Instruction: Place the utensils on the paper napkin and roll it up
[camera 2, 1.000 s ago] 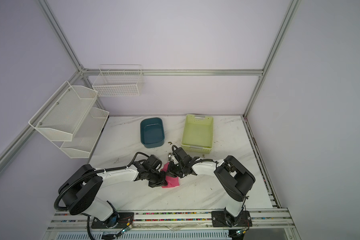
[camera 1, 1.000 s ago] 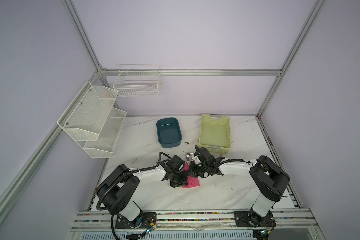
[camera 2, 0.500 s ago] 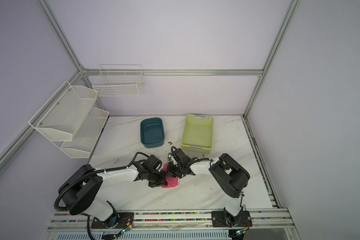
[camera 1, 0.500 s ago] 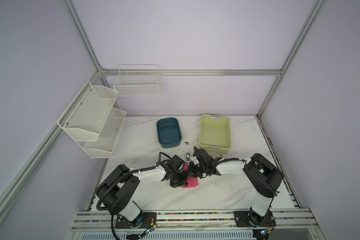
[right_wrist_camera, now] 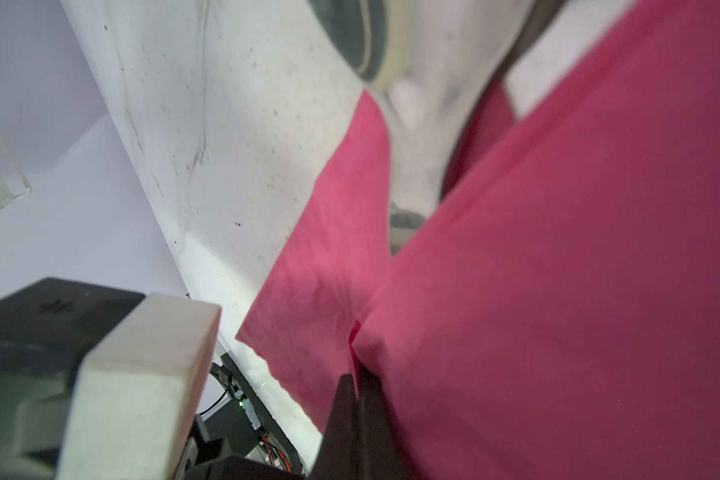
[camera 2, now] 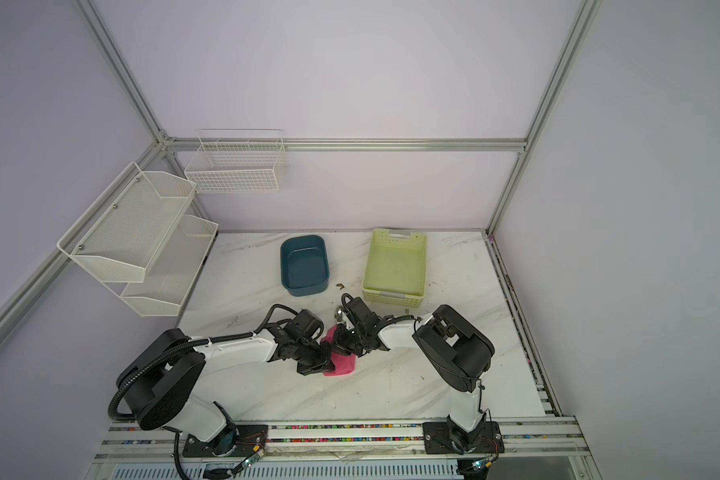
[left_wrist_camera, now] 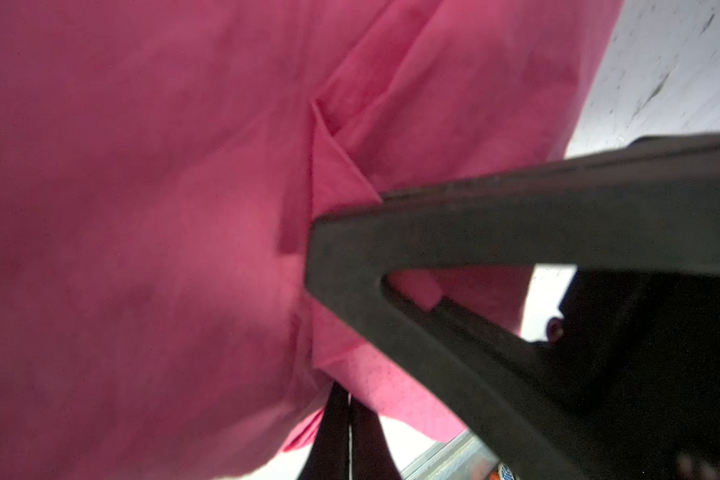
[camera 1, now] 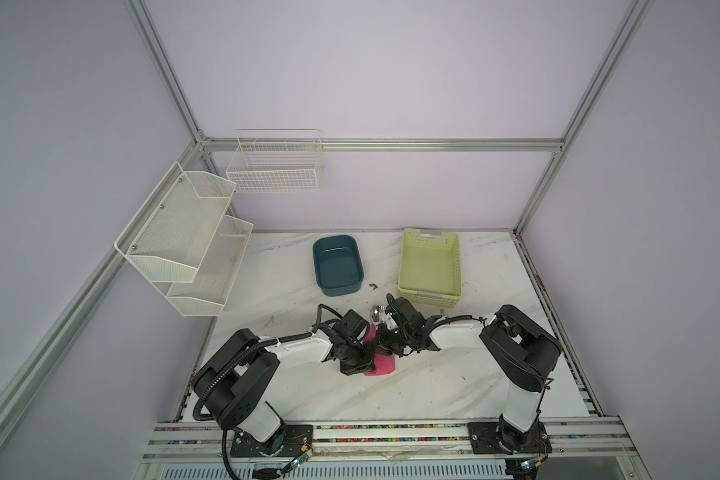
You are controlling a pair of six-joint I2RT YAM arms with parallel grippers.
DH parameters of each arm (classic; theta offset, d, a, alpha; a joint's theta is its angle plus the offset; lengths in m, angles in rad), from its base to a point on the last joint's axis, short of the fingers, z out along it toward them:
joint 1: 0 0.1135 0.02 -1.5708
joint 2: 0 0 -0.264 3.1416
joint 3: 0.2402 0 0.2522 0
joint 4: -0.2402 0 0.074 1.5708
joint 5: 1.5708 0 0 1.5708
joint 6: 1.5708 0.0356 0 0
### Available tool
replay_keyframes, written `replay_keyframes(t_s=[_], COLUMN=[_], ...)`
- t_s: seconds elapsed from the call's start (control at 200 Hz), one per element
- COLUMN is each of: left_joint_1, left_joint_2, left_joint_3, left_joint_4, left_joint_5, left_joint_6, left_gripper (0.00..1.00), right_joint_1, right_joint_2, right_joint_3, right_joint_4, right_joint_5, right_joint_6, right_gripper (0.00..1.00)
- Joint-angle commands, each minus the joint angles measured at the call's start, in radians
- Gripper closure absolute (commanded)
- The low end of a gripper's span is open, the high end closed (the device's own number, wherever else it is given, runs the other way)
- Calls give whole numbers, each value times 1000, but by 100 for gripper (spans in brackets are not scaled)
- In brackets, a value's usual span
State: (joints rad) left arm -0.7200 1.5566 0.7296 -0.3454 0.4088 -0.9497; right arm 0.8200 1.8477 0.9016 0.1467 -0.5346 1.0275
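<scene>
The pink paper napkin point(camera 1: 382, 365) point(camera 2: 345, 366) lies folded over on the marble table, near the front and between both grippers. One shiny spoon head point(camera 1: 377, 312) point(camera 2: 340, 312) of the utensils sticks out at its far end. The napkin and the grippers hide the rest of the utensils, except for a fork's tines beside the spoon head. My left gripper point(camera 1: 364, 358) point(left_wrist_camera: 348, 401) is shut on a fold of the napkin point(left_wrist_camera: 184, 208). My right gripper point(camera 1: 386, 341) point(right_wrist_camera: 356, 388) is shut on another fold of the napkin point(right_wrist_camera: 558, 270), beside the spoon's silver neck point(right_wrist_camera: 416, 124). The two grippers almost touch.
A teal tub point(camera 1: 337, 282) and a pale green basket point(camera 1: 430, 291) stand behind the grippers. White mesh shelves point(camera 1: 184, 237) hang on the left wall and a wire basket point(camera 1: 275, 166) on the back wall. A small dark scrap point(camera 1: 373, 285) lies between the tub and the basket.
The right arm's elbow has swung a little to the left. Both grippers stay shut on the napkin in about the same place.
</scene>
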Motion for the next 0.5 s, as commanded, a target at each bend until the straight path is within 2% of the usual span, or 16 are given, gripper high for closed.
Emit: replay_keyframes(t_s=[0.0,0.335,0.495], left_joint_1=[2,2,10], left_joint_2=[-13,-35,-105], left_joint_3=[10,14,47], left_joint_4=[13,-5,-94], left_joint_5=[-11,-15,-71], left_joint_6=[6,8,32], left_gripper=[94,94,93], right_joint_1=[8,8,7], right_joint_2=[22,43,38], right_joint_3=[6,-13,-8], right_joint_4=[39,74,53], right_joint_5=[23,17,19], right_joint_6=[20,25,14], right_gripper=[98,94,85])
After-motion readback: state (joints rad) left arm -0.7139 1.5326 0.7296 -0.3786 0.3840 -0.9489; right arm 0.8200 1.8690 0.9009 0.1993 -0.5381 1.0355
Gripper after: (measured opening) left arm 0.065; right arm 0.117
